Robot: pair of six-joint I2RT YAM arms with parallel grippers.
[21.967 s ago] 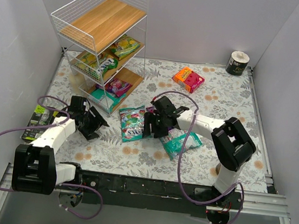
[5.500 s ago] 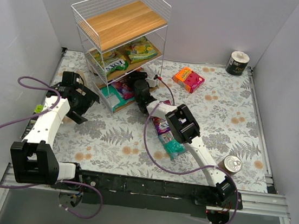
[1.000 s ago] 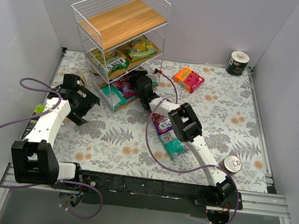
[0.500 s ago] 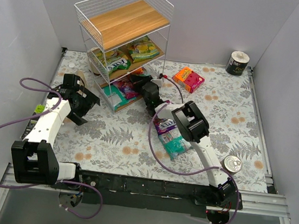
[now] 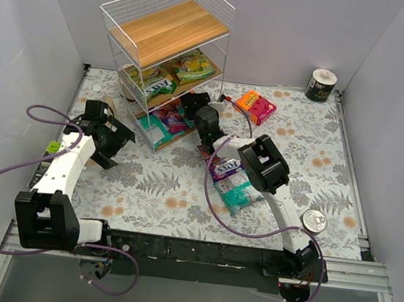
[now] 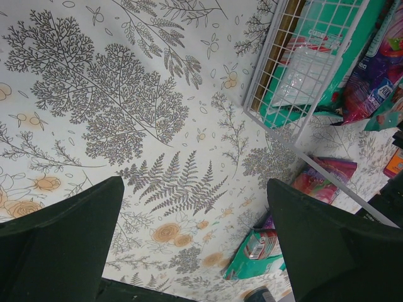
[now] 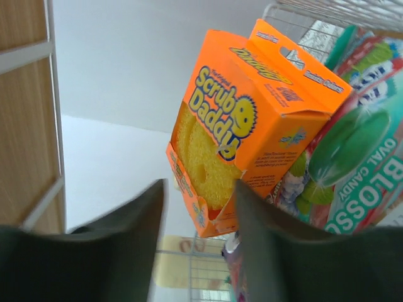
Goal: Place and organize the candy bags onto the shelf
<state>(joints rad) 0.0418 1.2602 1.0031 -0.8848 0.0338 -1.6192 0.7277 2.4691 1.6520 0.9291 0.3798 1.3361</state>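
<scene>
The shelf (image 5: 169,29) stands at the back left. Yellow-green candy bags (image 5: 190,65) lie on its middle tier. A purple bag (image 5: 170,120) and a teal bag (image 5: 153,130) lie on the bottom tier. On the table lie a purple-white bag (image 5: 225,170) and a teal bag (image 5: 239,197). My right gripper (image 5: 201,112) is open and empty just right of the bottom tier. In the right wrist view its fingers (image 7: 126,245) frame an orange box (image 7: 245,119) and a green-white bag (image 7: 352,170). My left gripper (image 5: 112,140) is open and empty left of the shelf, its fingers (image 6: 63,233) over bare cloth.
An orange-pink box (image 5: 255,106) lies right of the shelf. A metal can (image 5: 314,221) stands at the near right and a dark roll (image 5: 321,84) at the far right corner. The shelf's wire corner (image 6: 283,82) is close ahead of my left gripper.
My right gripper has moved to the back left, toward the bottom tier. The shelf shifted slightly to the right. The left arm has risen and its gripper has opened.
</scene>
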